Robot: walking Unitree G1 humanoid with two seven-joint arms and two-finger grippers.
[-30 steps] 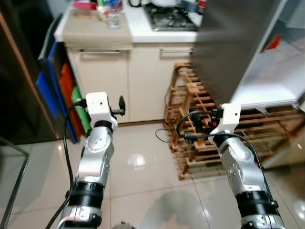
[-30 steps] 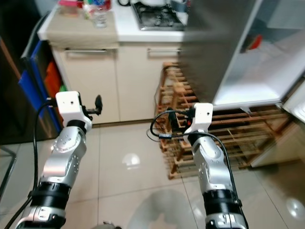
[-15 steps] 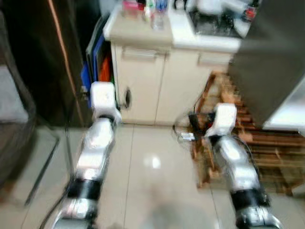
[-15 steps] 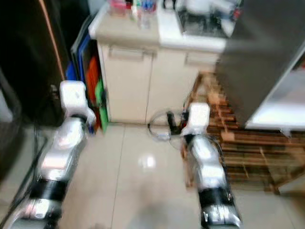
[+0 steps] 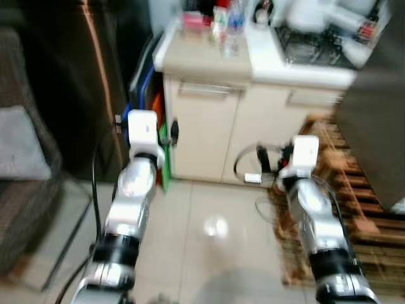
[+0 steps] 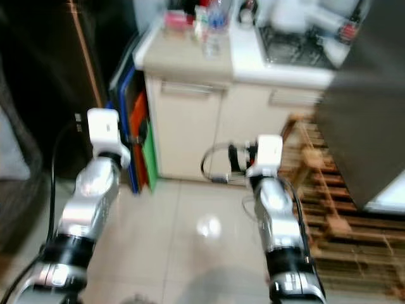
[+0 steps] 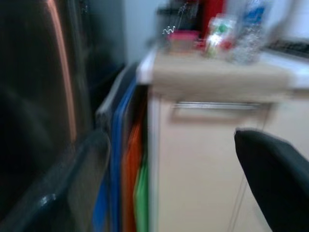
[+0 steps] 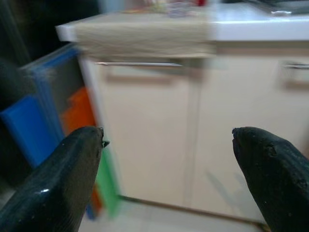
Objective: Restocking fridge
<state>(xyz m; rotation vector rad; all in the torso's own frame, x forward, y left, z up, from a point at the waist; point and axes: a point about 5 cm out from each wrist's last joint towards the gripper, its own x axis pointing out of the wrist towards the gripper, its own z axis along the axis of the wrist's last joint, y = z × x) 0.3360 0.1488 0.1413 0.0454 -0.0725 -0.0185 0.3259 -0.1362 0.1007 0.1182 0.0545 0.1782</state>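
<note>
The grey fridge door [image 5: 374,142] stands at the right edge of the blurred head views. On the beige counter [image 5: 209,63] stand a clear bottle [image 5: 235,26], a pink box [image 5: 194,19] and small cartons [image 7: 216,36]. Both arms are raised in front of the cream cabinet [image 5: 202,130]. My left gripper [image 7: 183,179] is open and empty, facing the cabinet's left corner. My right gripper [image 8: 169,140] is also open and empty, facing the cabinet doors.
Blue, orange and green boards [image 6: 138,142] lean beside the cabinet. A dark tall unit [image 5: 63,95] and a grey cushion [image 5: 22,152] lie to the left. A wooden rack [image 5: 357,209] stands under the fridge door, and a cable [image 5: 250,171] hangs by it. A stove [image 5: 316,50] sits on the counter.
The camera has swung left: the fridge's inner shelves have left the picture and the dark unit has come in. Both arms stay raised with open fingers.
</note>
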